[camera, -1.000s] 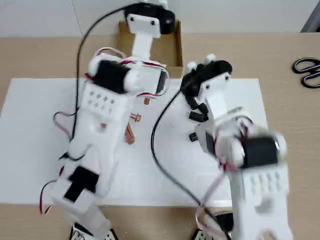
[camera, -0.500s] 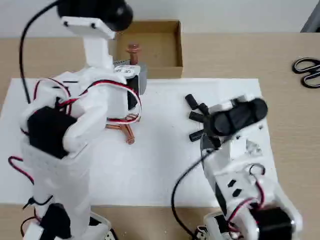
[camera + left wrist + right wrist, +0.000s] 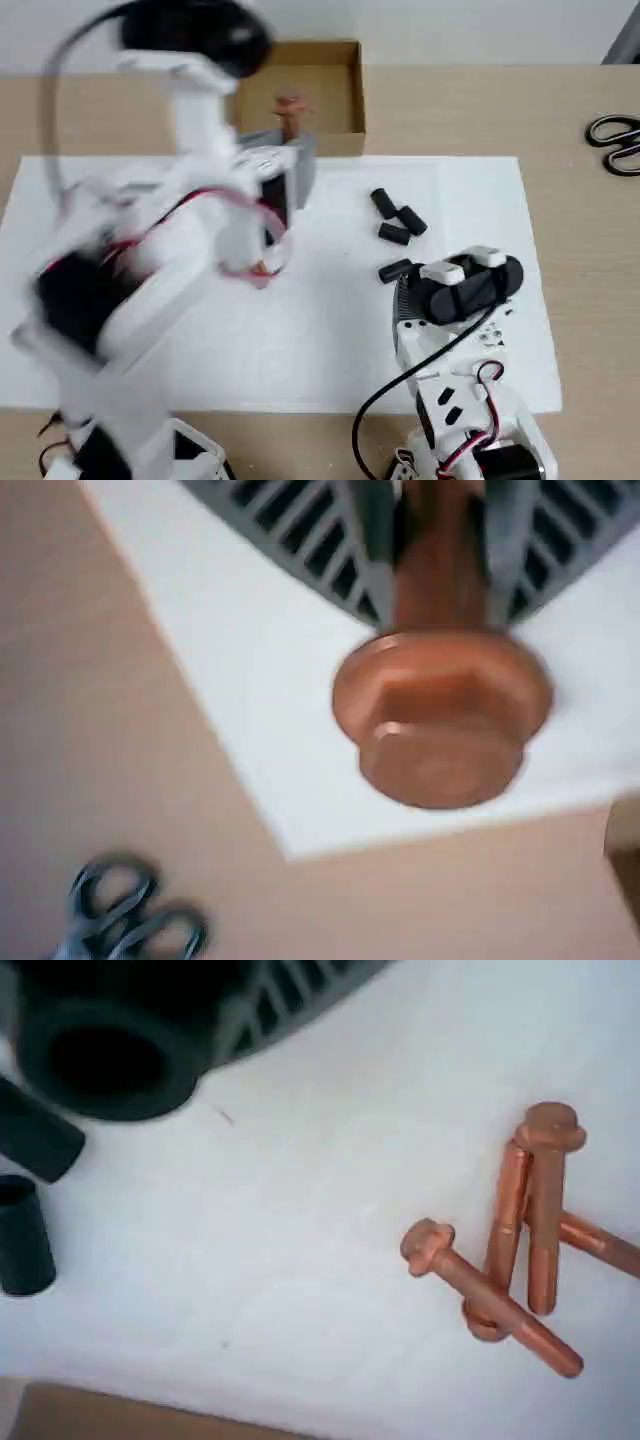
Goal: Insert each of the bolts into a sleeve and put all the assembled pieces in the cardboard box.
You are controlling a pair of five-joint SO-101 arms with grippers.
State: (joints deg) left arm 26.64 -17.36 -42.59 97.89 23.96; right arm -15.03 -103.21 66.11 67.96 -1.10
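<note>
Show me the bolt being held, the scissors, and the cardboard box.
bolt (image 3: 440, 720), left wrist view, on its flanged head.
scissors (image 3: 610, 146), high view, where the handle loops meet.
cardboard box (image 3: 357, 95), high view, on its right wall.

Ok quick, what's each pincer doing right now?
Left pincer: closed on a copper bolt.
Right pincer: seems closed on a black sleeve.

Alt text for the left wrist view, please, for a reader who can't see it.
A copper bolt sits close to the camera, clamped by its shank between the grey fingers of the left pincer, its flanged head nearest the lens. Behind it are a corner of the white sheet and the tan table, with scissors on it.
</note>
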